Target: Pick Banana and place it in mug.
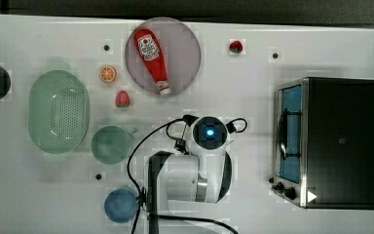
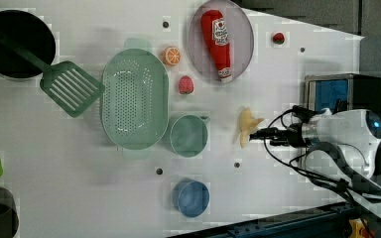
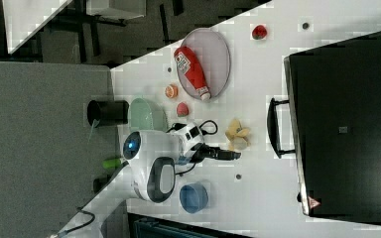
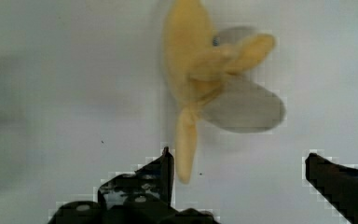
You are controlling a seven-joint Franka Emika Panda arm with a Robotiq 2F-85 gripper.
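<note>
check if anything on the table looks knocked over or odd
The ketchup bottle lies flat on its side across the round plate, cap at the plate's rim. The banana lies peeled open, flaps splayed. Nothing spilled.

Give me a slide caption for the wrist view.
Open end effector hovers above the peeled banana lying on the white table.

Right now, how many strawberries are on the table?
2. One strawberry lies between the colander and the ketchup plate in the top view; the other strawberry sits beyond the plate, to the top view's right. More could be hidden under the arm.
</note>
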